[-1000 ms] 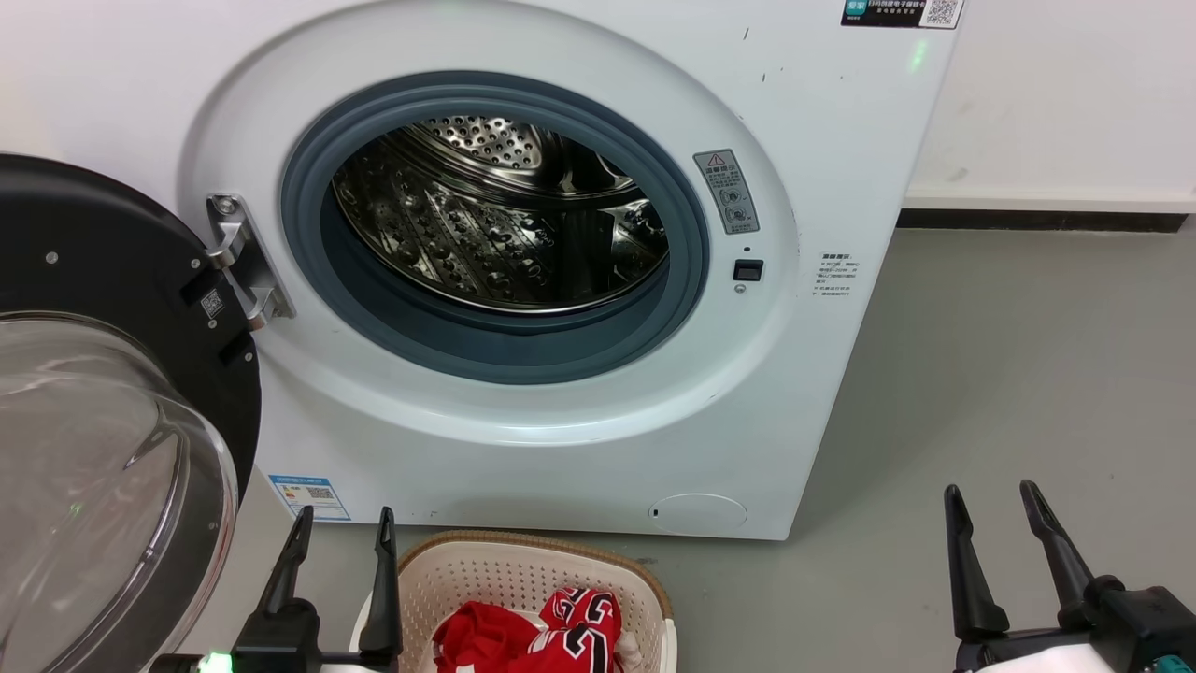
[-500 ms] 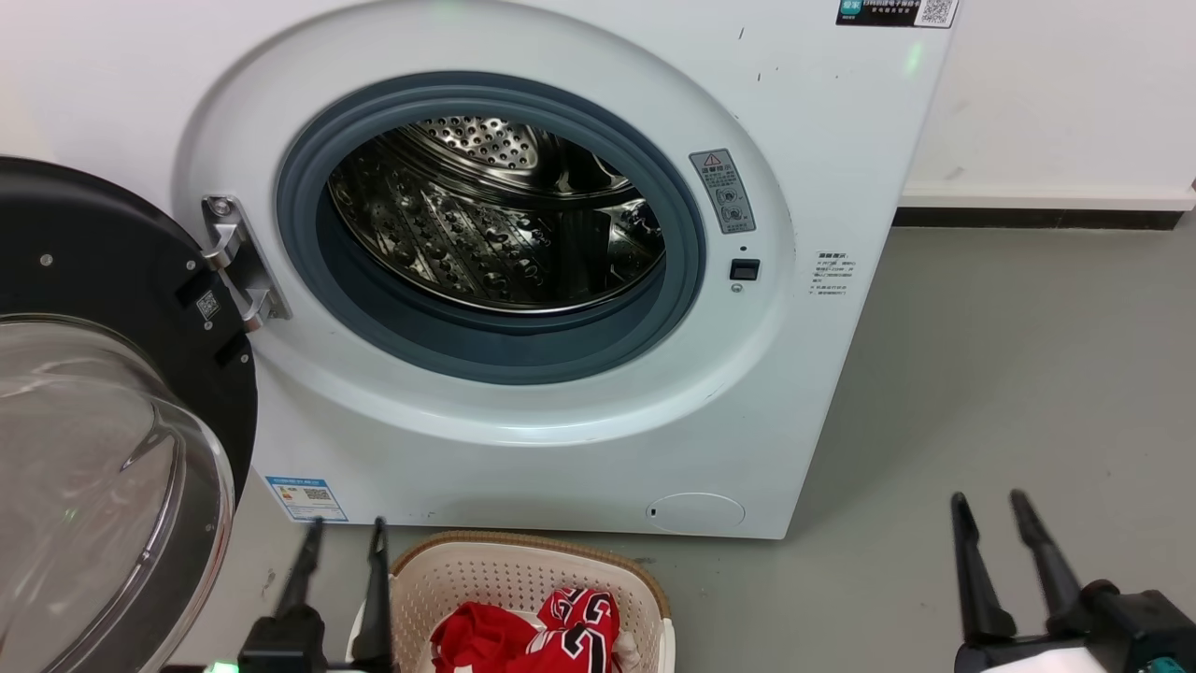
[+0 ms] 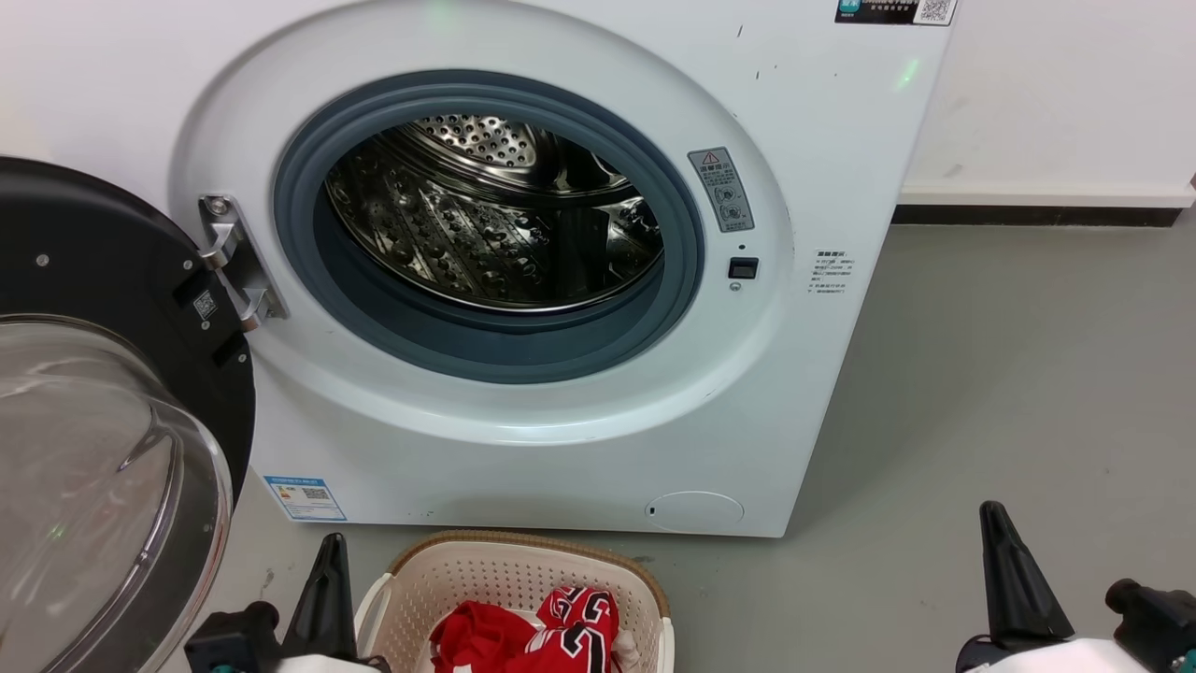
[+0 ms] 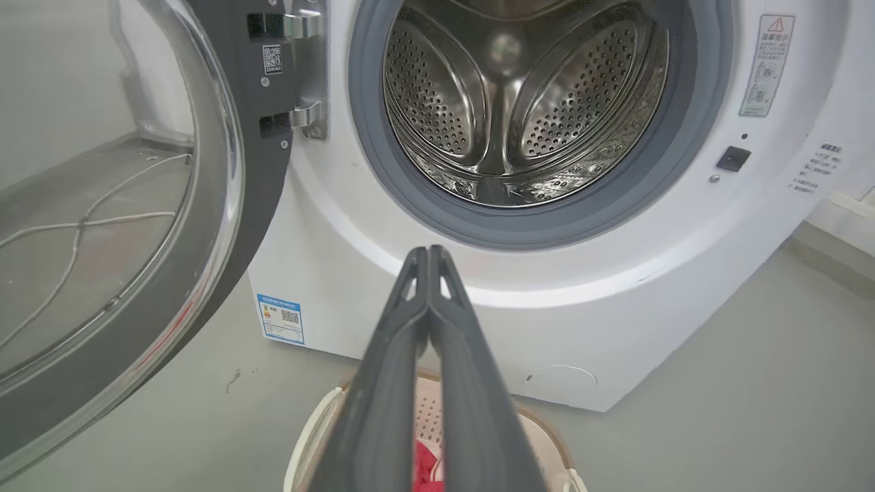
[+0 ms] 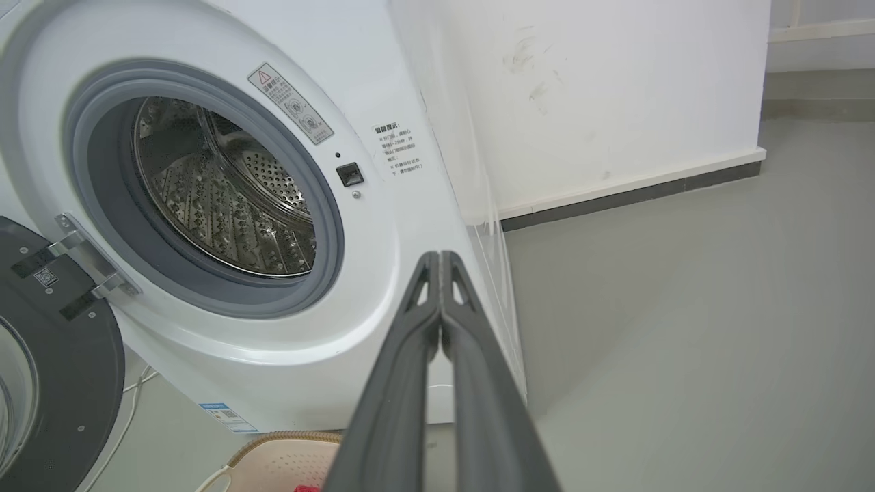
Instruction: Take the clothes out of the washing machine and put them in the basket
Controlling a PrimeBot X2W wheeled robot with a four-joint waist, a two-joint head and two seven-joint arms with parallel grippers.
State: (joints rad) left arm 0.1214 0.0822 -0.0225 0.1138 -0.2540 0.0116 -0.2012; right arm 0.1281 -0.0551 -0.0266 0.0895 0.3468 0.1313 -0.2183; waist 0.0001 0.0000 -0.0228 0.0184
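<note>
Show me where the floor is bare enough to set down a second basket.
Bare grey floor lies right of the washing machine, bounded by the wall skirting behind and the right gripper in front. Crowded: the strip before the machine, taken by the basket and the open door.

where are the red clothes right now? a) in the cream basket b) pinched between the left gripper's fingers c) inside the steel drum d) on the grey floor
a: the red garments lie in the cream perforated plastic basket in front of the white front-loading washing machine, whose perforated steel drum shows only bare metal.
</note>
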